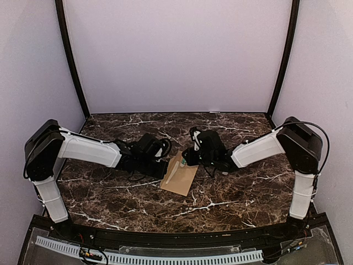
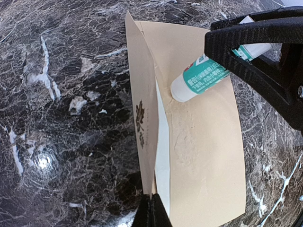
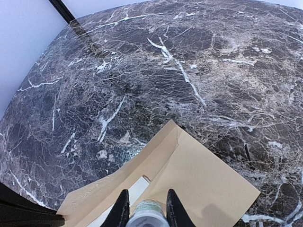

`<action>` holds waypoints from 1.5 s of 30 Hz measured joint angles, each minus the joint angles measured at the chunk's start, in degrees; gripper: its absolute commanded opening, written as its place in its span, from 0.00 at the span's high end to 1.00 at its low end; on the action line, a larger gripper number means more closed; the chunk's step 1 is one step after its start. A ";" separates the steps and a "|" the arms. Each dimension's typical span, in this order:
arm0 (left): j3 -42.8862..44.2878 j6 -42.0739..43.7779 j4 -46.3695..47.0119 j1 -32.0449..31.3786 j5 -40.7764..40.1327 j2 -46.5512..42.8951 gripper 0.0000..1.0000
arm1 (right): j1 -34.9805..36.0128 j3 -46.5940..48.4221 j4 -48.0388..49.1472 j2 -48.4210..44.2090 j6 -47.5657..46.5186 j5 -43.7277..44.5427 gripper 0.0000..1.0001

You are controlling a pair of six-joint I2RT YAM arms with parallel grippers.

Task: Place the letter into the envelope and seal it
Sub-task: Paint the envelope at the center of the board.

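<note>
Left fingers: closed, pinching the near end of the raised flap. Right fingers: partly closed around a glue stick, whose tip touches the envelope just beside the fold.

Envelope lies flat mid-desk between the two arms. Its long axis runs roughly near-to-far, with the far end leaning slightly right (judged from the top view). The flap side faces the left arm and the flap stands nearly upright. A white letter edge shows at the mouth. Desk: dark marble.
</note>
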 measured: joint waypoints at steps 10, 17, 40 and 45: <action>0.00 0.02 -0.02 0.00 -0.02 0.02 1.00 | 0.22 0.20 -0.26 0.13 -0.39 -1.40 1.00; 0.00 0.02 -0.09 0.00 -0.04 0.02 1.00 | 1.05 0.17 -0.50 0.04 -0.42 -1.62 1.00; 0.00 0.00 -0.26 0.28 -0.26 0.02 1.00 | 3.52 -1.01 -3.26 -1.99 0.11 -6.23 1.00; 0.00 0.00 -0.26 0.28 -0.26 0.02 1.00 | 4.11 -1.01 -3.80 -2.19 0.11 -7.04 1.00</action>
